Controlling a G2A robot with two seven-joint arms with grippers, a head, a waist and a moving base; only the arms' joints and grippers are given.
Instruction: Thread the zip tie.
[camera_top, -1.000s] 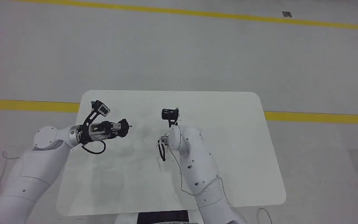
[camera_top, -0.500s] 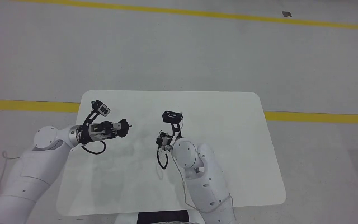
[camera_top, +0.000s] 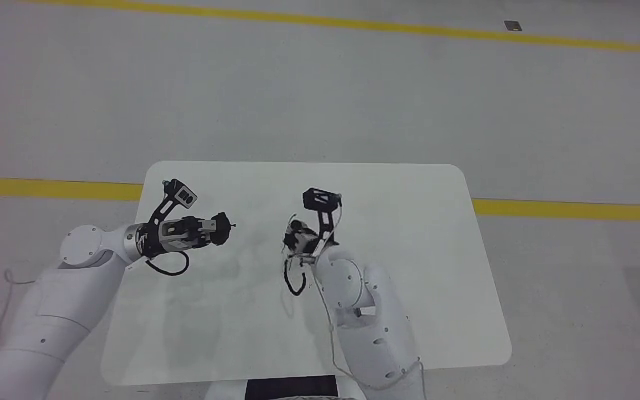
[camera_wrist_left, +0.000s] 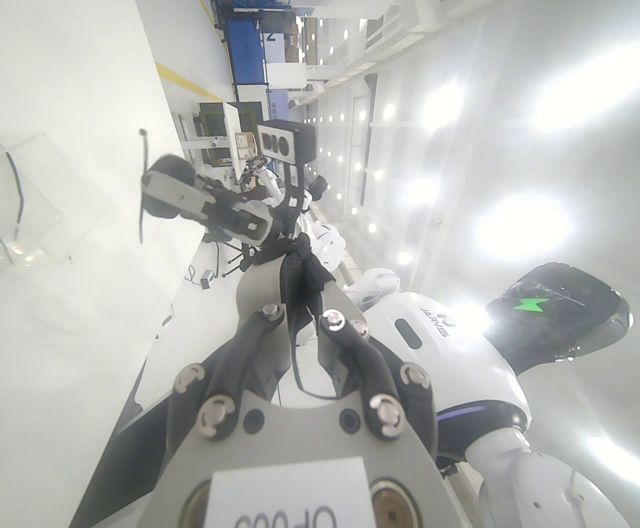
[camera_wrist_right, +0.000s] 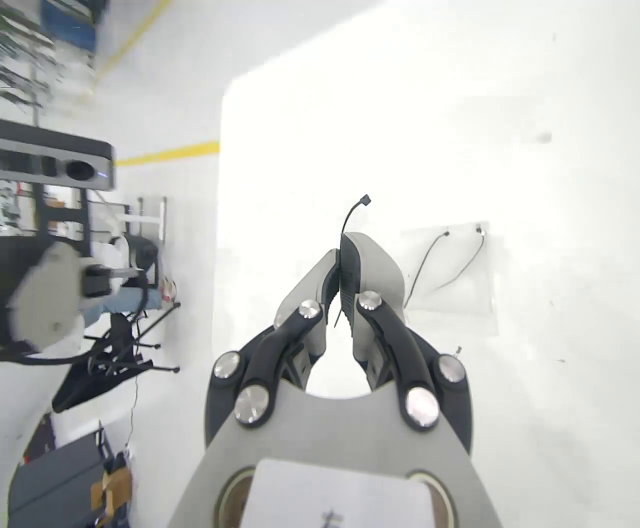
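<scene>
Now our right gripper (camera_wrist_right: 340, 270), clamped on the zip tie (camera_wrist_right: 351, 214), has swung a little toward the far edge of the table (camera_top: 430, 190), above its middle; our left gripper (camera_wrist_left: 299, 252), fingers together, has stayed put, so threading has yet to begin

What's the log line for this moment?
right tool shut on thin black plastic zip tie | left tool shut, apart from it | two more black ties in clear tray
</scene>
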